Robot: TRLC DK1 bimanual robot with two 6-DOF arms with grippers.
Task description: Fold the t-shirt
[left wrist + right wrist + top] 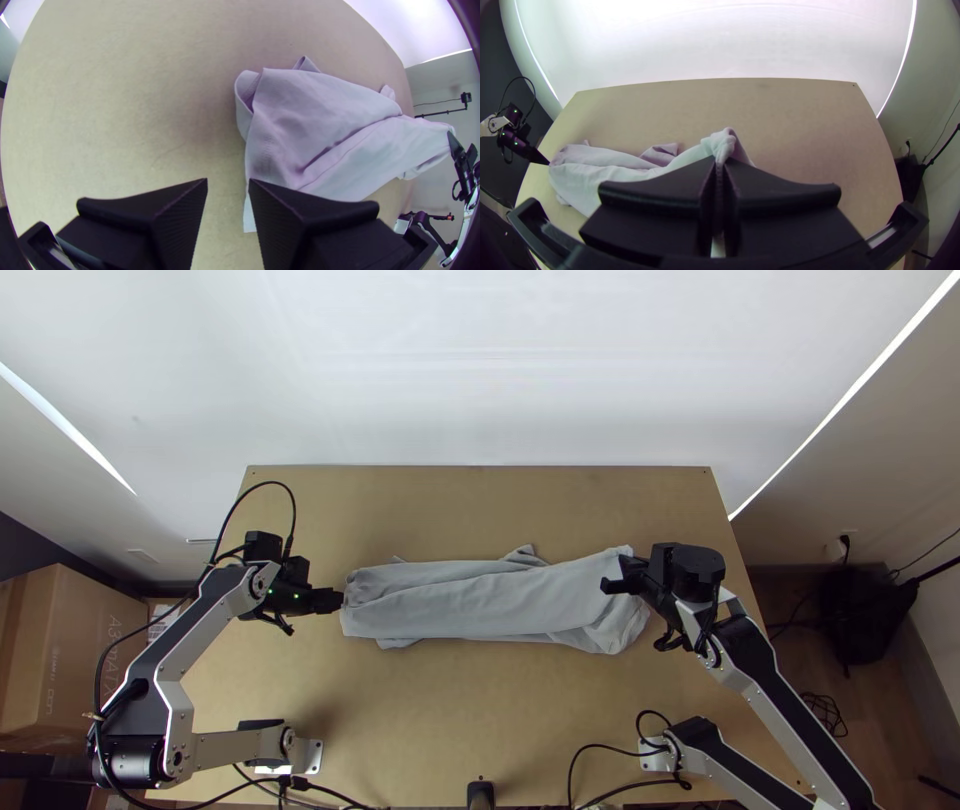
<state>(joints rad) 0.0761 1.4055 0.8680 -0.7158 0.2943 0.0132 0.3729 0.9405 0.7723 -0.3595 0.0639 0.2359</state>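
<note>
The grey t-shirt lies across the middle of the table as a long, narrow folded strip, bunched at its right end. At its left end stands my left gripper; in the left wrist view the left gripper is open beside the t-shirt's edge, one finger over the cloth's border. Over the strip's right end is my right gripper. From the right wrist view, the right gripper is shut on a pinched, raised part of the t-shirt.
Bare wooden table extends in front of the cloth and behind it. Cables lie near the arm bases at the front edge. A cardboard box stands left of the table, a black bag on the floor at the right.
</note>
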